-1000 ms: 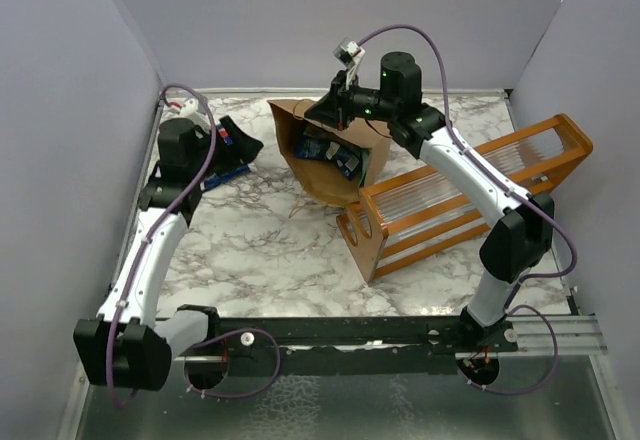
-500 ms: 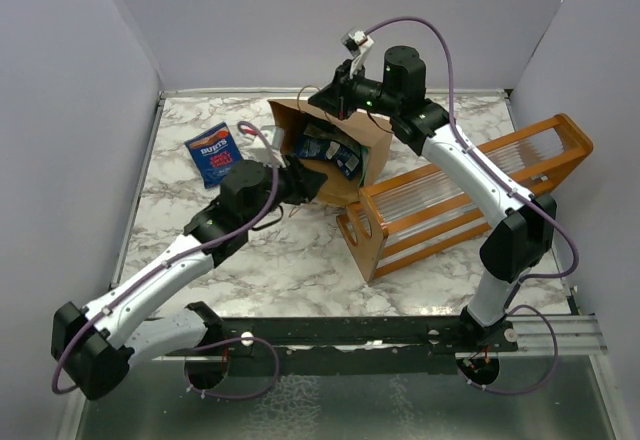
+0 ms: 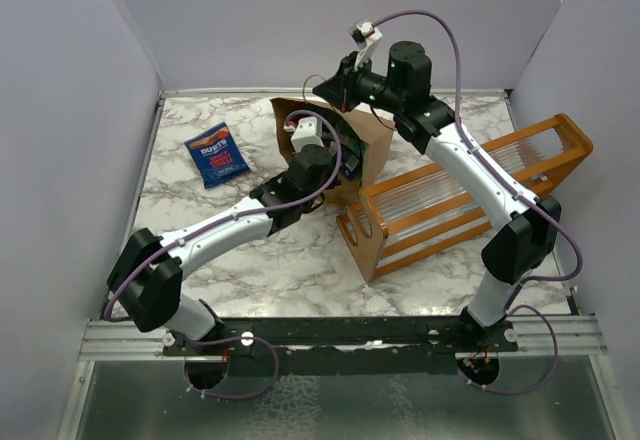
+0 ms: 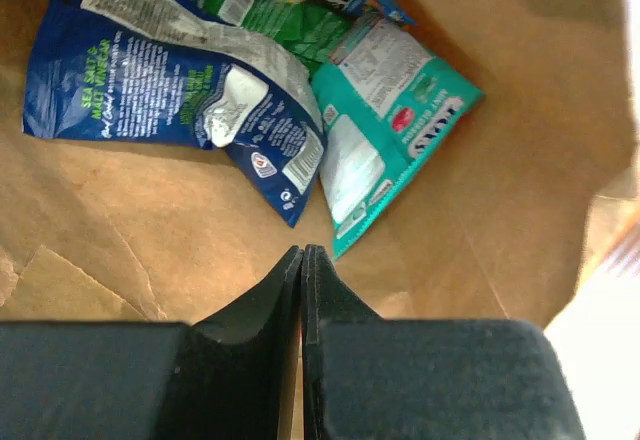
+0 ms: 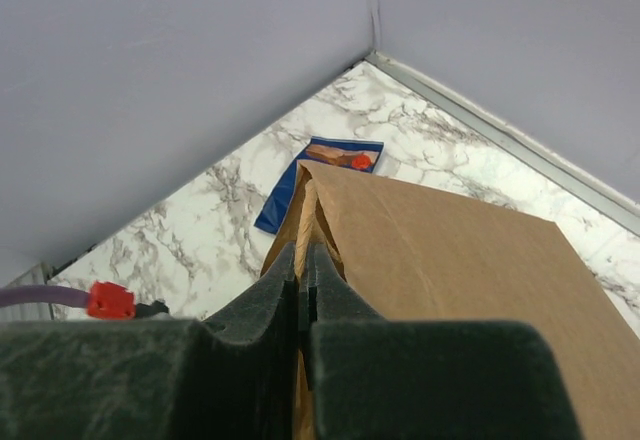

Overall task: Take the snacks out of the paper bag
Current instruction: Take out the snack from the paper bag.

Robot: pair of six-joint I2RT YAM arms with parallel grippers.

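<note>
Left hand (image 4: pixel 302 252) pressed together inside creased brown paper bag (image 4: pixel 480 240) (blue, teal, green snacks (image 4: pixel 150 80) crumpled); right hand (image 5: pixel 303 250) pinches handle.

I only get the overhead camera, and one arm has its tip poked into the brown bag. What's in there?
Observer: The left wrist camera looks into the paper bag. A blue-and-white packet, a teal packet and a green packet lie on its inner wall.
Visitor: Has it grabbed one?
Observer: No. The left gripper is shut with nothing in it, just short of the packets.
Visitor: And the other arm up top?
Observer: In its own wrist view, the right gripper is pinched shut on the bag's handle.
</note>
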